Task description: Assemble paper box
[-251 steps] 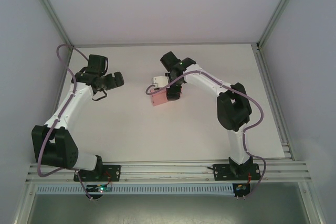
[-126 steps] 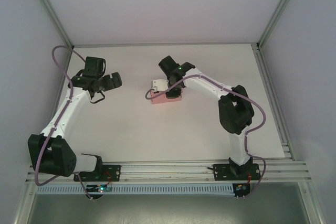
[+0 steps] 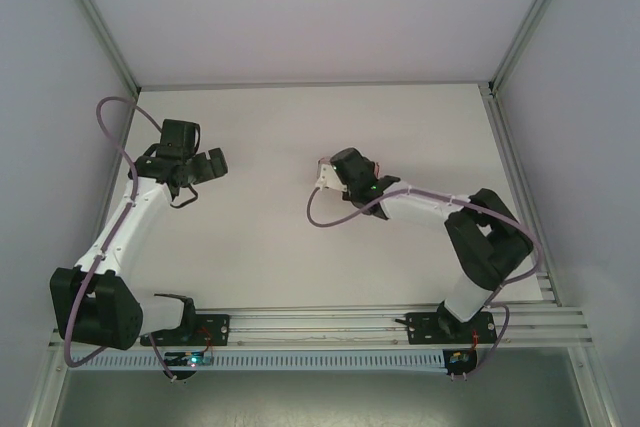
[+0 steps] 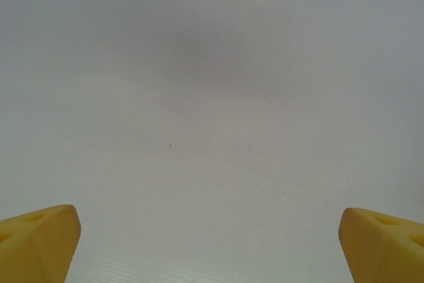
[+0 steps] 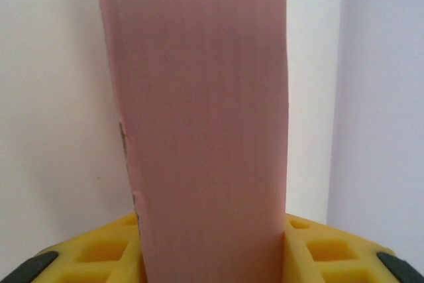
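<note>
The paper box is a pink card body that rises straight up the middle of the right wrist view. My right gripper is shut on it, one yellow finger pressed against its left side and the other against its right side. From above, the right gripper sits near the table's middle and the wrist covers the box. My left gripper hovers at the left of the table, open. Its yellow fingertips stand far apart over bare white tabletop, nothing between them.
The white table is walled by grey panels and aluminium posts. A rail with both arm bases runs along the near edge. A purple cable loops off the right wrist.
My right gripper closed on the pink box and drew back toward the table's middle and right, turning so the wrist now covers the box. The left arm drifted slightly left.
</note>
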`<state>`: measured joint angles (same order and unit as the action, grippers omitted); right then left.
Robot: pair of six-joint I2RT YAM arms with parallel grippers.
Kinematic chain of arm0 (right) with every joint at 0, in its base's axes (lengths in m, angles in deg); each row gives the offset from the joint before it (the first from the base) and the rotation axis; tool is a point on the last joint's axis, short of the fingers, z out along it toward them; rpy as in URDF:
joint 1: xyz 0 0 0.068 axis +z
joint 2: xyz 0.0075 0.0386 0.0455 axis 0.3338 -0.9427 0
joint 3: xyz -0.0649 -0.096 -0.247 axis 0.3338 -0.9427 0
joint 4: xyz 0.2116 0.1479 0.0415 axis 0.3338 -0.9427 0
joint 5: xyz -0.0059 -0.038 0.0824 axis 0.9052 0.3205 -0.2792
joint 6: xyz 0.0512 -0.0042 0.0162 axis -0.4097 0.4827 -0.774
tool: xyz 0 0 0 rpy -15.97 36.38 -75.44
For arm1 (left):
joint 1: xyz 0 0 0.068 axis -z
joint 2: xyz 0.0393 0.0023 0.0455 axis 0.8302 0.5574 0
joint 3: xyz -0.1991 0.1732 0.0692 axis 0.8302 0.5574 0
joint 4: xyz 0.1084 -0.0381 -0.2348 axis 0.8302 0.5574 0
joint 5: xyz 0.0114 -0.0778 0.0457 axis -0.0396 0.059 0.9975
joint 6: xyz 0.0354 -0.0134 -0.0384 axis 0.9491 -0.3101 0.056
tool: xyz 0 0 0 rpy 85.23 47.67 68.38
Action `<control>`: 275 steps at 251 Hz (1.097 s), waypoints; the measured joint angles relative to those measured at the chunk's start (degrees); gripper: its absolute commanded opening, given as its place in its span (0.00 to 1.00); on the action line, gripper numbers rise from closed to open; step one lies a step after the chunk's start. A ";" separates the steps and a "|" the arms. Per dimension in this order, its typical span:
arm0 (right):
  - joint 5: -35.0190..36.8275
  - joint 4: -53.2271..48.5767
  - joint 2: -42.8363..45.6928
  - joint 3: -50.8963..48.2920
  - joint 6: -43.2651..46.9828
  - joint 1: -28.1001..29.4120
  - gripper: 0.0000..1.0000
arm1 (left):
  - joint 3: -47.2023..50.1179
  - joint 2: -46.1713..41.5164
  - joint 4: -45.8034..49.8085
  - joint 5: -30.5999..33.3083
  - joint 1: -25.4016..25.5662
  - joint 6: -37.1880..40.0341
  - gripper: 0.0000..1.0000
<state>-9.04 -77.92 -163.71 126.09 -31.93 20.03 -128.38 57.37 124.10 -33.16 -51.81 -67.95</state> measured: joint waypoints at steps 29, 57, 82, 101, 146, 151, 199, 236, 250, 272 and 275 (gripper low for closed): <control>-1.51 2.21 5.79 -6.82 -1.53 2.80 0.69 | 0.46 -0.11 -0.83 0.24 0.00 0.02 1.00; -2.16 0.33 10.73 -9.07 -4.17 5.40 0.98 | 1.11 -0.35 -1.03 0.57 0.00 0.04 1.00; -2.78 -2.82 15.26 -9.09 -6.71 7.08 0.98 | 1.53 -0.42 -1.27 0.66 0.00 0.11 1.00; -3.78 -5.55 19.23 -9.09 -8.96 7.50 0.98 | 1.95 -0.68 -1.97 0.57 0.00 0.28 1.00; -7.67 -9.14 27.87 -9.09 -13.22 7.04 0.98 | 3.91 -2.97 -4.61 0.42 0.00 0.98 1.00; -8.41 -9.44 28.61 -9.05 -14.19 6.56 0.98 | 4.33 -3.37 -5.11 0.44 0.00 1.20 1.00; -14.47 -9.68 30.88 -8.28 -27.45 -5.51 0.98 | 11.67 -7.10 -13.55 1.33 -0.02 4.83 1.00; -17.14 0.52 35.01 -15.06 -38.91 -19.93 0.98 | 24.70 -12.13 -28.87 3.76 -0.37 8.94 1.00; -17.88 5.97 37.09 -20.13 -42.34 -25.55 0.98 | 30.08 -13.81 -35.39 4.83 -0.42 10.97 1.00; -19.19 13.68 38.73 -27.87 -46.97 -32.81 0.98 | 36.52 -14.43 -44.19 5.90 -1.01 13.73 1.00; -19.23 14.51 38.77 -28.72 -47.36 -33.57 0.98 | 37.27 -14.29 -45.31 5.97 -1.16 14.05 1.00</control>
<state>-28.27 -63.41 -124.93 97.37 -79.30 -13.54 -91.11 43.08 78.79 -27.20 -52.96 -53.89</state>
